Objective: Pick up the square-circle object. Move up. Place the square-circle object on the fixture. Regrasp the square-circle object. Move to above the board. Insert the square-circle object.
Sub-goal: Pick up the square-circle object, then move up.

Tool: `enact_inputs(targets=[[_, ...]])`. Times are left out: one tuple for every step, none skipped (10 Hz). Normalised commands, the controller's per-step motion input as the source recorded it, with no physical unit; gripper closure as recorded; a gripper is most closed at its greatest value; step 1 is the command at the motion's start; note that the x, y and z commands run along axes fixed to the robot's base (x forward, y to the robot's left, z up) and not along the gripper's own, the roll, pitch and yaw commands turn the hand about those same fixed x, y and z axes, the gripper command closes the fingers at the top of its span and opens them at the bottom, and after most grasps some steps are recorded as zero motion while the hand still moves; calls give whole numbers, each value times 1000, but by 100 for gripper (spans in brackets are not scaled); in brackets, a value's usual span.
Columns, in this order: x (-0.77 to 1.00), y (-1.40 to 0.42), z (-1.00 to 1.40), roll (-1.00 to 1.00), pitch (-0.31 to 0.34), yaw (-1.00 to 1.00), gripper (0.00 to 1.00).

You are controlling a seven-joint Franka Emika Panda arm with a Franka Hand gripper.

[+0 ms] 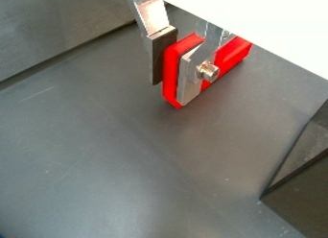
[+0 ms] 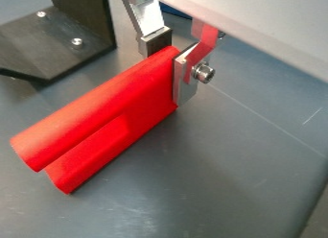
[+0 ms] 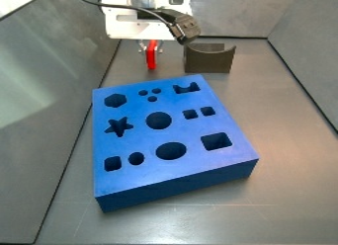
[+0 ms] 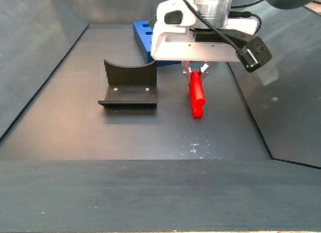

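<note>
The square-circle object, a slim red-orange peg (image 4: 198, 98), lies flat, low over the dark floor to the right of the fixture (image 4: 126, 85). My gripper (image 4: 196, 69) is shut on the peg's end nearest the board. In both wrist views the silver fingers press on both sides of the peg (image 1: 233, 54) (image 2: 103, 127), with the gripper (image 1: 177, 64) (image 2: 174, 55) at one end of it. In a side view the gripper (image 3: 150, 46) holds the peg (image 3: 152, 61) left of the fixture (image 3: 209, 57), behind the blue board (image 3: 165, 130). I cannot tell whether the peg touches the floor.
The board's corner (image 4: 142, 32) shows behind the gripper. The fixture's base plate (image 2: 52, 45) lies close beside the peg. Grey enclosure walls (image 4: 51, 58) (image 3: 53, 61) stand along both sides of the floor.
</note>
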Motion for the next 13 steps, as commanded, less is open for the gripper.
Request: enact_inputs(targets=[[0,0,0,0,0,0,100],[0,0,0,0,0,0,100],[0,0,0,0,0,0,100],[0,0,0,0,0,0,100],[0,0,0,0,0,0,100],[0,0,0,0,0,0,100],[0,0,0,0,0,0,100],[0,0,0,0,0,0,100],[0,0,833,0,0,0,100],[31,30,851,6,-12,-21,100],[6,21,747,3,16,-24,100],[0,18,568,2,34,-23,100],[-4,16,469,3,36,-22,100]])
